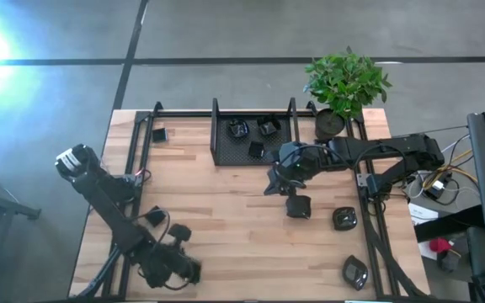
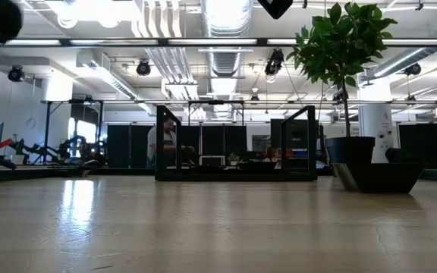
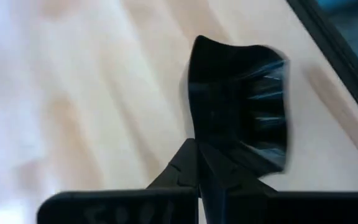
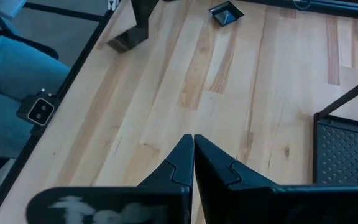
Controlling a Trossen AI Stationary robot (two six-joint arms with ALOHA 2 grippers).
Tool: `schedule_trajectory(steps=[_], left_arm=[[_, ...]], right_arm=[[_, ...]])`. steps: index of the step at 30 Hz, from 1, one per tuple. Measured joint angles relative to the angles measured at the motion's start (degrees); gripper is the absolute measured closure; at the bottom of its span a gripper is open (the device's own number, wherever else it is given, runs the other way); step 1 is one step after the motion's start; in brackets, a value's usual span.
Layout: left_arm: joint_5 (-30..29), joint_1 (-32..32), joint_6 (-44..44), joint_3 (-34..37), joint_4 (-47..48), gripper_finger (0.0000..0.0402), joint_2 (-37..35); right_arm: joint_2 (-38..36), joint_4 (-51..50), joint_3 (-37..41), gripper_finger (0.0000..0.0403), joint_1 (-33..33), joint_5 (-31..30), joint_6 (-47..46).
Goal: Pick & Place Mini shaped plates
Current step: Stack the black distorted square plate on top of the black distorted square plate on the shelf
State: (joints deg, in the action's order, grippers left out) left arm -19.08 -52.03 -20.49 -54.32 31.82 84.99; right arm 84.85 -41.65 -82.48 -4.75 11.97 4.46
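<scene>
Gripping a glossy black mini plate (image 3: 241, 102) at its rim, my left gripper (image 3: 197, 152) worked at the frame's lower left; my right gripper (image 4: 193, 146) hovered mid-frame, clenched empty, beside the mesh tray (image 1: 222, 156).

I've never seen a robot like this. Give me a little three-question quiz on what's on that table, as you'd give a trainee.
1. True or false: the plant pot stands inside the mesh tray.
2. How many mini plates lie in the mesh tray?
3. The right gripper is: A) open wide; B) shut, holding nothing; C) shut on a plate.
Key: 1 false, it stands beside the tray; 2 three; 3 B.
</scene>
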Motion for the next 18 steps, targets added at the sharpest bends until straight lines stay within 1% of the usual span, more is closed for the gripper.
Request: schedule_trajectory(steps=[6, 13, 16, 18], left_arm=[[-18.9, 0.0, -2.9, -5.8, 5.2, 0.0401, -0.1], [-39.9, 0.6, -5.0, -10.4, 10.8, 0.0401, -0.1], [-49.1, 1.1, -5.0, -11.5, 12.9, 0.0401, -0.2], [-54.6, 1.8, -5.0, -11.8, 14.2, 0.0401, -0.8]], right_arm=[[-0.1, 0.0, 0.0, 0.0392, 0.0, 0.0, 0.2], [-0.1, 0.1, 0.0, 0.0392, 0.0, -0.7, 0.6], [-0.1, 0.1, 0.0, 0.0392, -0.3, -5.3, 2.2], [-0.1, 0.1, 0.0, 0.0392, -0.6, -10.9, 3.4]])
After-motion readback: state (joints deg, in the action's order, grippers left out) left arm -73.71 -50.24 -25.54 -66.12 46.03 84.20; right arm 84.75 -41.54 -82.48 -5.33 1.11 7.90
